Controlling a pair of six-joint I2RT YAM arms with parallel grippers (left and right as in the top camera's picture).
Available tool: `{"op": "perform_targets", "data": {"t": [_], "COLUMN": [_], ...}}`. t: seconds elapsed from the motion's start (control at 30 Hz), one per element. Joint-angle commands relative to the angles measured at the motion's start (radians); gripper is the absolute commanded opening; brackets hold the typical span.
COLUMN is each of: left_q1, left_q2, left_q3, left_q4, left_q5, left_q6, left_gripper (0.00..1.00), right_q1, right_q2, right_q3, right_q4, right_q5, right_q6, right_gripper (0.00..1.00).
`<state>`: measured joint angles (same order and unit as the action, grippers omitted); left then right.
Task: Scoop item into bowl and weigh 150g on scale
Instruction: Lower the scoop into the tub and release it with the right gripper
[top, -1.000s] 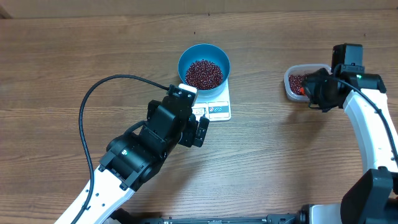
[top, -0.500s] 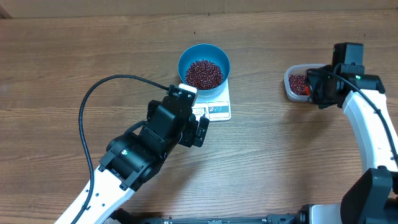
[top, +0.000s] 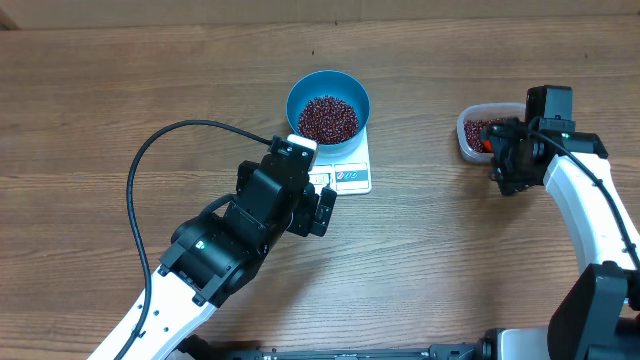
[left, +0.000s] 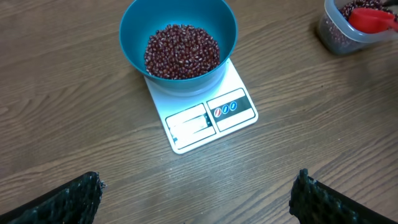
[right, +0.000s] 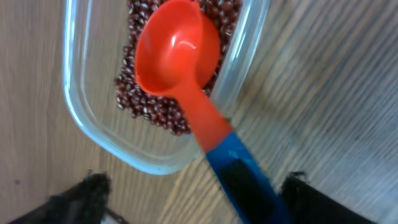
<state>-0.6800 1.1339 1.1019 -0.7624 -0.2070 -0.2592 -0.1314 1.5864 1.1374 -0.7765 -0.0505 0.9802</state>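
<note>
While the beans (left: 181, 51) sit in the blue bowl (left: 134, 37) on the scale (left: 205, 118), the red scoop (right: 177, 53) lies in the clear tub (right: 81, 112). Its handle points back between the wide-apart jaws of the right pincer (right: 199, 199), the nearer one. The left pincer (left: 199, 199) is apart too, holding nothing.

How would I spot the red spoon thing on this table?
Look at the wooden table's right side, where a clear tub holds dark red beans. The scoop lies in it, handle sticking out over the rim. It's the only bright red thing, with a blue handle end.
</note>
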Motion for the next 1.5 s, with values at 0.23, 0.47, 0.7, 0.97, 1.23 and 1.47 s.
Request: {"op": "perform_targets", "data": {"t": [0.23,0.47,0.7,0.97,1.23,1.47], "left_q1": [0.006,0.006,0.006,0.006,0.006,0.006], "left_q2": [0.005,0.005,0.005,0.005,0.005,0.005], "left_q3": [0.0,0.0,0.0,0.0,0.0,0.0], "left_q4": [0.003,0.003,0.003,0.003,0.003,0.003], "left_q5": [-0.01,-0.01,-0.01,-0.01,-0.01,-0.01], "left_q6": [-0.013,-0.013,-0.013,-0.013,-0.013,-0.013], "left_gripper": [1.0,1.0,1.0,0.99,1.0,1.0], "right_q1": [-0.117,-0.148,-0.136,-0.136,-0.137,-0.137], "right_q2": [-0.02,-0.037,-0.081,-0.086,-0.086,-0.086], "right_q3": [0.108,0.371,0.53,0.53,0.53,0.53], "right_q4": [-0.174,-0.425,-0.612,-0.617,-0.617,-0.617], "right_q5": [0.002,0.006,0.004,0.005,0.005,0.005], "right_q6": [-0.6,-0.906,-1.041,-1.041,-1.041,-1.041], "right_gripper": [1.0,1.0,1.0,1.0,1.0,1.0]}}
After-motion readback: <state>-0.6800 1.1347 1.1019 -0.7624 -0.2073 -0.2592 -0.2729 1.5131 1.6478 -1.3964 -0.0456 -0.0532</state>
